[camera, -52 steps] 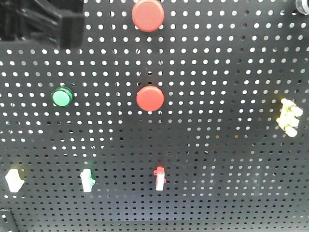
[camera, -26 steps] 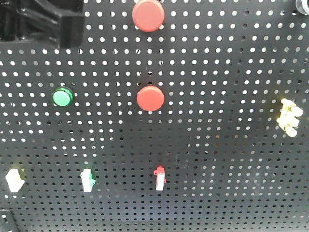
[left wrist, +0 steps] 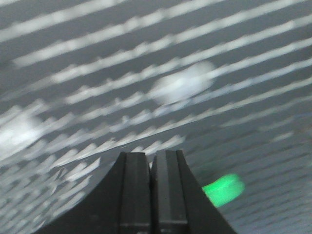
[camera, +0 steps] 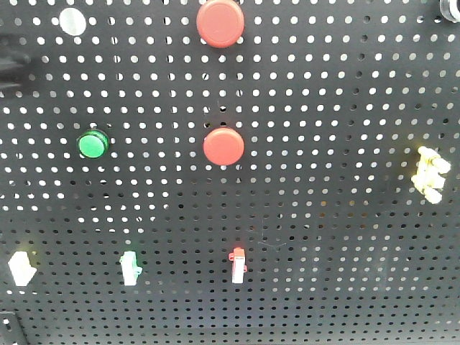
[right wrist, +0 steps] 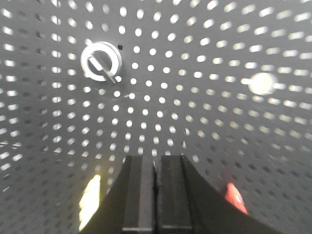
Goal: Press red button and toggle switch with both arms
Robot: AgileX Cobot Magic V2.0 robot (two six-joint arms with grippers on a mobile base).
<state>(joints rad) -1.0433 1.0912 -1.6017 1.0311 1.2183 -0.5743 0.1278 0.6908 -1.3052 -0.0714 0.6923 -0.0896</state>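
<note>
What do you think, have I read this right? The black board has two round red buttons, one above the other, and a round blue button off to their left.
Not quite. The round button on the left is a green button, not blue, as the exterior front-facing view shows. The rest holds: the upper red button sits above the lower red button on the black pegboard.

On the pegboard [camera: 345, 237], the lower red button [camera: 223, 146] has bare panel all round it. The green button [camera: 93, 144] sits well to its left and the yellow switch [camera: 431, 174] far to its right. Below, the red-tipped switch [camera: 238, 264] stands well apart from the pale switch [camera: 129, 268], leaving open passage on either side.
</note>
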